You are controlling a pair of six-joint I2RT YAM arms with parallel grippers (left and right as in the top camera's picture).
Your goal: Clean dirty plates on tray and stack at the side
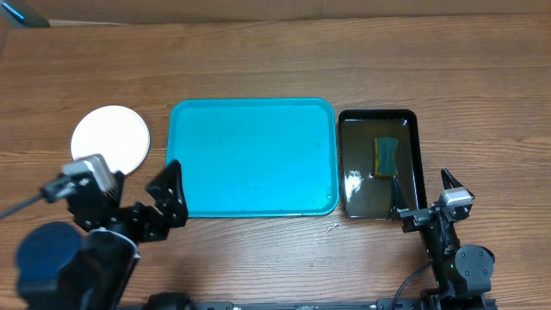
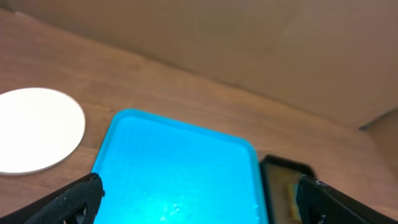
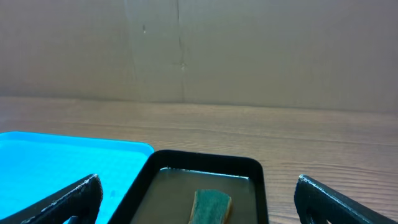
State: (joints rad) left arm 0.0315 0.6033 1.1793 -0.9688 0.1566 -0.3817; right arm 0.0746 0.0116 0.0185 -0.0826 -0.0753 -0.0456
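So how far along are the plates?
Looks about done: the turquoise tray is bare and a white plate sits left of it; whether more lie under it, I cannot tell. Nothing in hand: left claw and right claw open, sponge lying in the black tray. Nothing visibly left.

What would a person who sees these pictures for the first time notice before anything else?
The large turquoise tray in the middle of the wooden table draws the eye first, and no plate is on it. To its left a round white plate rests on the table. To its right a smaller black tray holds a sponge lying in what looks like shallow water.
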